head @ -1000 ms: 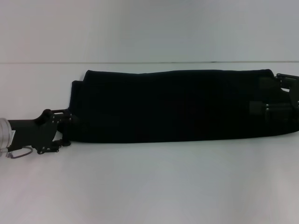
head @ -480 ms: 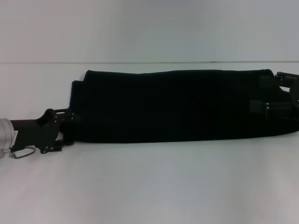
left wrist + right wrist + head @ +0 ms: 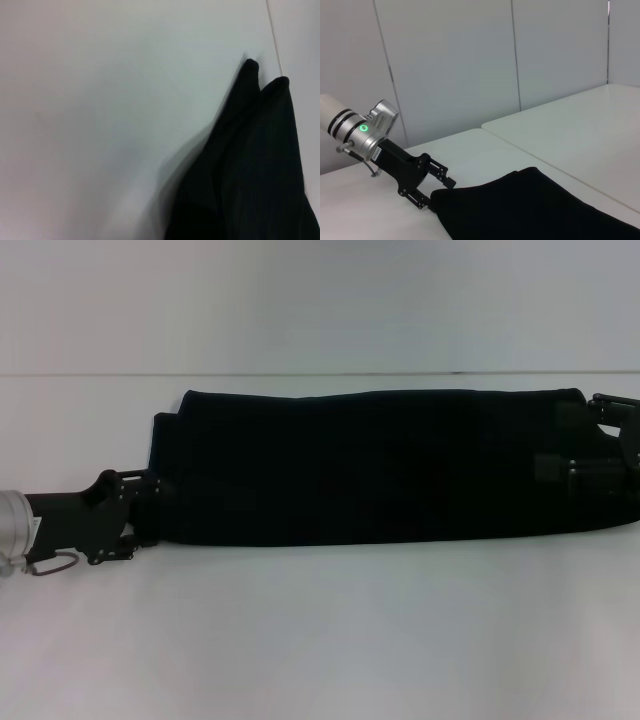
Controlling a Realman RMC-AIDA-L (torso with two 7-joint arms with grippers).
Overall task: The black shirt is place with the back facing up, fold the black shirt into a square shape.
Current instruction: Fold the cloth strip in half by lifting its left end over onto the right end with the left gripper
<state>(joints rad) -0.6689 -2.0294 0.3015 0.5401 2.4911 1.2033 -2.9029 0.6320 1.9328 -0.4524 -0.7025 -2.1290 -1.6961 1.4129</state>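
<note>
The left gripper (image 3: 150,510) has edged slightly further onto the black shirt's (image 3: 370,465) left end; its fingers are apart. The right gripper (image 3: 590,468) rests on the opposite end, likewise open. The shirt lies as a long folded band on the white table (image 3: 320,630) between them.

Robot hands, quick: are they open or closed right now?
Left gripper: at the black shirt's left end; open.
Right gripper: over the shirt's right end; open.
</note>
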